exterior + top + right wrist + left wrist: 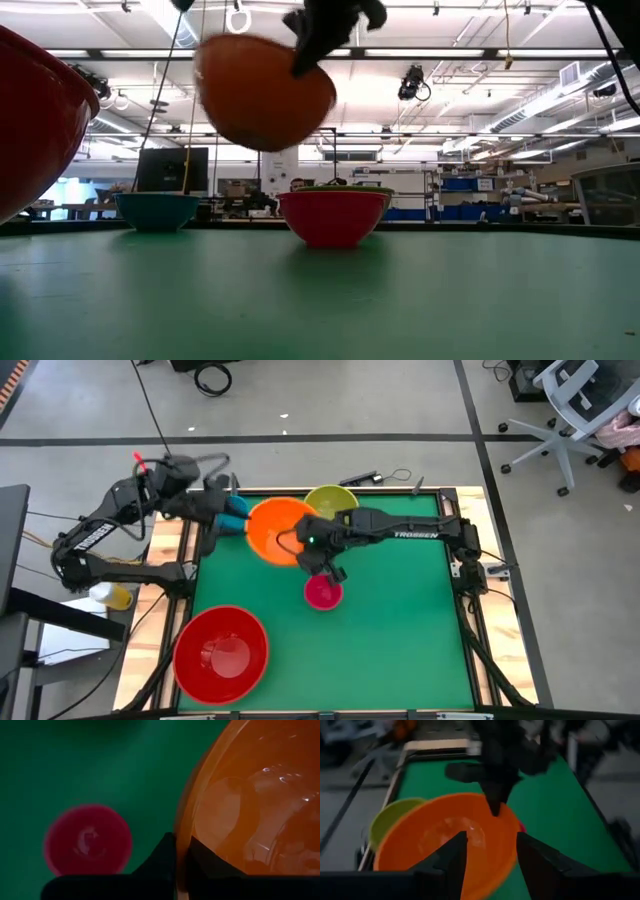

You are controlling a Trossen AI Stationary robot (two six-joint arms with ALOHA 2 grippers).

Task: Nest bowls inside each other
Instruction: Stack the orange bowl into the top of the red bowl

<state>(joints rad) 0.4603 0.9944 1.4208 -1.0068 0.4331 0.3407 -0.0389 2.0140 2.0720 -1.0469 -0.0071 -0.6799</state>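
Observation:
My right gripper (308, 548) is shut on an orange bowl (278, 530), which hangs above the table's far left part. The yellow-green bowl (332, 500) stands on its base at the far edge. The small pink-magenta bowl (322, 592) stands on its base near the middle, just on the near side of the gripper. My left gripper (490, 857) stands open above the table's far left part, fingers clear of the orange bowl (450, 835). A blue bowl (238, 520) stands under it. The big red bowl (222, 652) stands at the near left. My right gripper pinches the orange bowl's rim (181, 837), on the side toward the table's right, with one finger inside the bowl and one outside. The fingers slant down from above and from the right. The bowl (262, 92) is lifted clear of the table and tilted.
The green mat's right half (410, 630) is bare. A wooden frame (150, 650) borders the table. Cables and a dark tool (365, 478) lie just beyond the far edge. An office chair (580, 410) stands on the floor at the far right.

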